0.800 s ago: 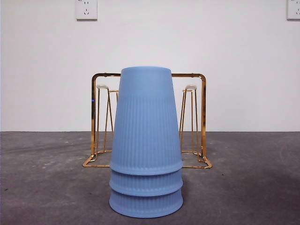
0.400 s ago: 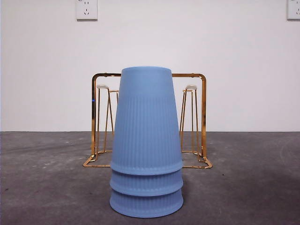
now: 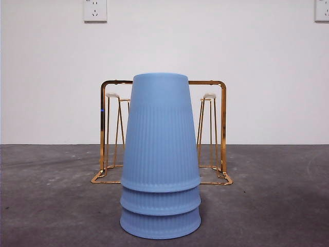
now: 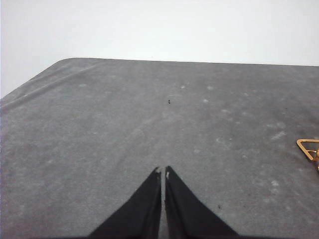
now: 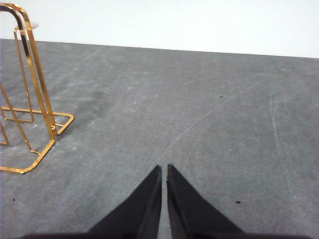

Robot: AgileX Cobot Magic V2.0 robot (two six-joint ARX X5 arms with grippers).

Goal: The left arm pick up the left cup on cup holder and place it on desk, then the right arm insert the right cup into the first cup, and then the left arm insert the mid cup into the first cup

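Cups stand nested on desk before cup holder; left gripper, right gripper pressed together.

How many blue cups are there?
3, nested upside down in one stack on the desk before the cup holder: top cup, middle rim, bottom rim. More could hide inside.

We see our left gripper with its fingers pressed together, only a hairline slit between the tips, holding nothing and hanging above the tabletop. Our right gripper is posed alike: fingers closed, tips nearly touching, empty. Neither arm shows in the front view.
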